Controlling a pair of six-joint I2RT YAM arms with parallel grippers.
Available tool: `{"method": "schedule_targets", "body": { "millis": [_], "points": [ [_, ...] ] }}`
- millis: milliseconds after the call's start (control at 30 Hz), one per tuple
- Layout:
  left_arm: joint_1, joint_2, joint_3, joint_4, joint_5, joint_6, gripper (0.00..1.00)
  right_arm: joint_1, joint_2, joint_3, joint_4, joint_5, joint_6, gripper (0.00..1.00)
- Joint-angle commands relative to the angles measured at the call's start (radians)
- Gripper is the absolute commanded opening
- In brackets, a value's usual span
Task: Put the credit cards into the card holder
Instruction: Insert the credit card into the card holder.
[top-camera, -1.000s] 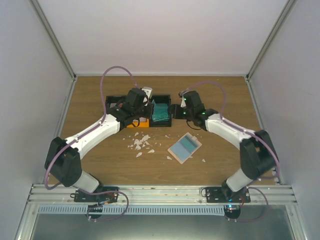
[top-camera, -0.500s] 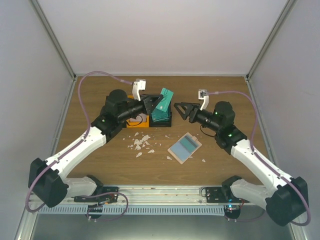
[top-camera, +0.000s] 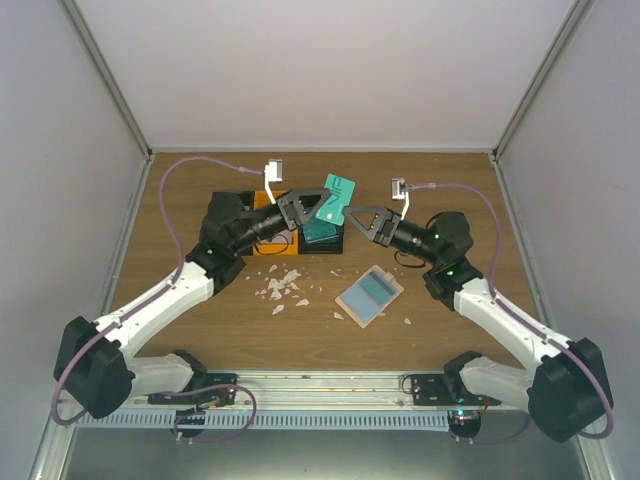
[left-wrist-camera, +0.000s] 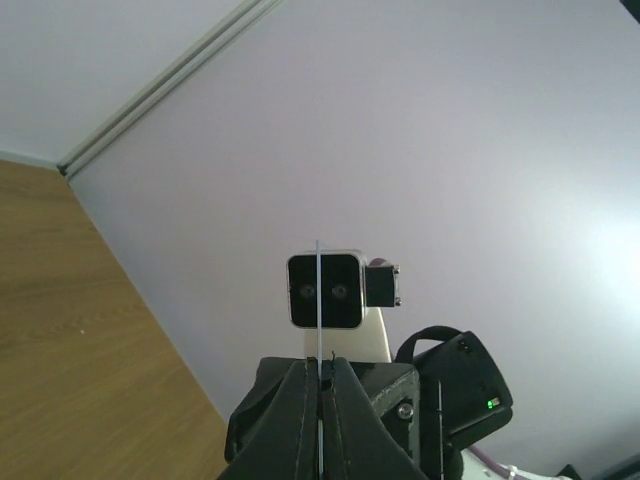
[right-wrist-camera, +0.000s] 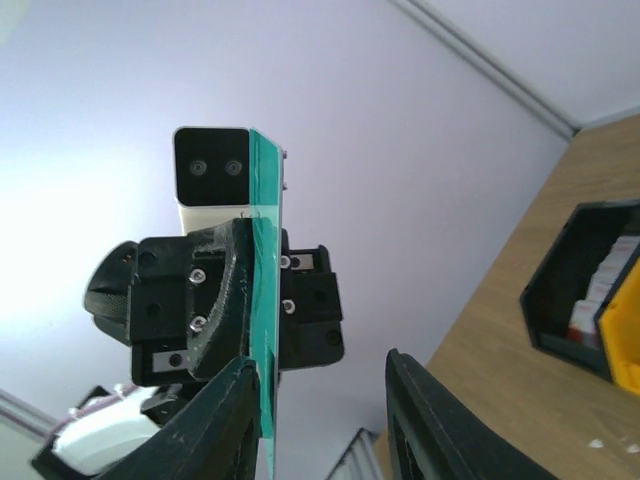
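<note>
Overhead, the left end effector (top-camera: 320, 201) clenches a teal card (top-camera: 337, 199), raised higher than before; its wrist camera sees only the card's edge. The right end effector (top-camera: 351, 218) gapes just beside it, and the card holder (top-camera: 368, 296) lies nearer on the desk (top-camera: 300, 340).

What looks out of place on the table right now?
White scraps lie scattered on the table just in front of the bins, like torn or broken bits; stray ones flank the card holder. Nothing else stands out.

Bins (right-wrist-camera: 565, 300) and credit cards (right-wrist-camera: 603, 285) edge-cropped
</note>
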Motion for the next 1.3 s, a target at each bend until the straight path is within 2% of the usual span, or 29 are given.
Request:
{"method": "schedule_targets", "body": {
  "millis": [0,267,400,433,467,567,600,667,733,867,900,1033,1167,1267],
  "points": [
    [-0.007,-0.007,-0.015,0.114,0.023,-0.051,0.0,0.014,0.038,-0.007,0.159,-0.051,0.093,0.33],
    [-0.006,-0.026,-0.055,0.112,0.01,-0.065,0.01,0.03,0.116,0.029,0.23,-0.089,0.128,0.17],
    [-0.006,-0.045,-0.068,0.081,0.001,-0.044,0.03,0.03,0.132,0.01,0.289,-0.085,0.152,0.01],
    [-0.006,-0.052,-0.07,0.057,-0.005,-0.033,0.05,0.029,0.131,0.009,0.278,-0.083,0.144,0.01],
    [-0.006,-0.059,-0.07,0.024,-0.02,-0.019,0.09,0.029,0.128,0.007,0.252,-0.08,0.129,0.01],
    [-0.007,-0.091,-0.07,-0.168,-0.097,0.059,0.43,0.016,0.094,0.011,0.075,-0.059,0.014,0.01],
    [-0.007,-0.103,-0.074,-0.234,-0.131,0.089,0.52,0.009,0.077,0.014,-0.032,-0.034,-0.045,0.01],
    [-0.006,-0.12,-0.087,-0.345,-0.192,0.144,0.64,0.001,0.031,0.035,-0.278,0.054,-0.195,0.0],
    [-0.006,-0.13,-0.114,-0.41,-0.214,0.181,0.7,0.001,-0.007,0.06,-0.494,0.156,-0.324,0.01],
    [-0.008,-0.135,-0.205,-0.432,-0.207,0.192,0.8,-0.003,-0.053,0.06,-0.691,0.279,-0.4,0.0],
    [-0.014,-0.129,-0.228,-0.438,-0.207,0.191,0.86,-0.003,-0.069,0.047,-0.716,0.31,-0.383,0.0],
    [-0.055,-0.097,-0.256,-0.498,-0.263,0.191,0.98,-0.004,-0.141,-0.014,-0.74,0.419,-0.308,0.0],
    [-0.092,-0.057,-0.255,-0.539,-0.295,0.185,0.99,-0.003,-0.182,-0.024,-0.82,0.495,-0.294,0.0],
    [-0.123,-0.044,-0.254,-0.558,-0.341,0.179,0.99,-0.002,-0.182,-0.028,-0.838,0.49,-0.281,0.01]
  ]
}}
